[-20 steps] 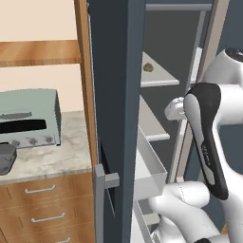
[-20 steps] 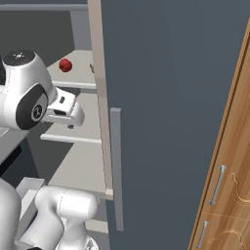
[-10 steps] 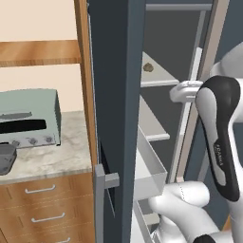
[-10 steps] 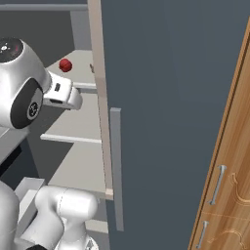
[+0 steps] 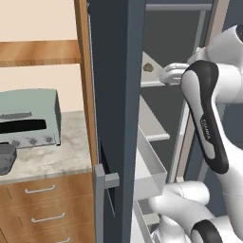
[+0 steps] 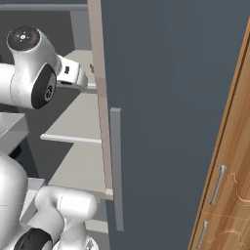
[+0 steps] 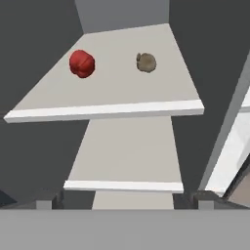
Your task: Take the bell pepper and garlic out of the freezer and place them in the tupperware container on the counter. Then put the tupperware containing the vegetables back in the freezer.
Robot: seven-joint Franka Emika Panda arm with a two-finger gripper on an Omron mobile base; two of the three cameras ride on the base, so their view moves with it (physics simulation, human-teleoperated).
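Since the earlier frame the arm has lifted and reached further into the freezer (image 5: 114,85), so that the end effector (image 5: 170,74) now hangs at the front edge of the upper shelf (image 7: 122,108). From the hand view the bell pepper (image 7: 81,63) lies ahead of the end effector and a little to the left, on the upper shelf, and the garlic (image 7: 145,62) lies ahead and slightly to the right, well apart from the pepper. Neither one is touched. The fingertips (image 7: 45,203) show at the two lower corners of the hand view, far from each other, so the end effector is spread and holds nothing. A lower shelf (image 7: 124,185) sits beneath it. Away to the left of the end effector, outside the freezer, the tupperware container (image 5: 6,158) rests on the tabletop (image 5: 47,159), near a grey-green toaster oven (image 5: 29,117).
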